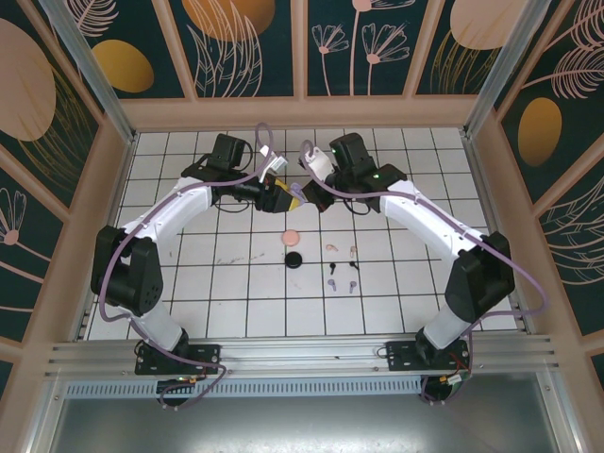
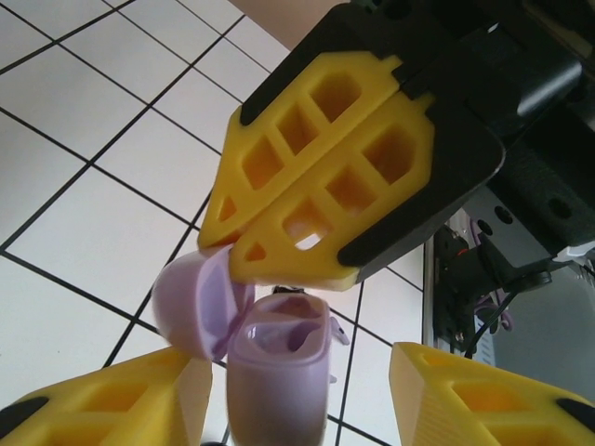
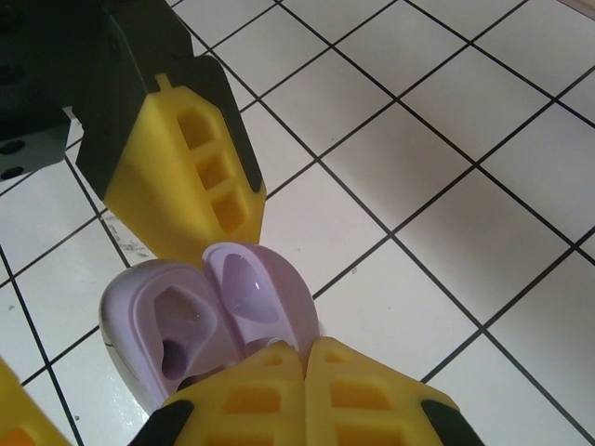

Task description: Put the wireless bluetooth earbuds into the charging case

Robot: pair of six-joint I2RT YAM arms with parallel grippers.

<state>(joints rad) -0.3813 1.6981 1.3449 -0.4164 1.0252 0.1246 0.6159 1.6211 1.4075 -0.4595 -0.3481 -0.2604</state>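
Near the table's [image 1: 170, 311] far edge, the right gripper [image 3: 305, 356] pinches the open lilac charging case [image 3: 186, 325], presenting it to the left gripper's [image 2: 297, 376] spread jaws.

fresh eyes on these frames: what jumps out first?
The open lilac plastic charging case, at the far middle of the white tiled table: the left gripper straddles its base with yellow fingers apart, and the right gripper, shut, has its tips at the flipped-up lid. Closer to the near edge, six tiny stemmed earbuds lie in pink, black and lilac pairs beside a round pink case and a round black case.
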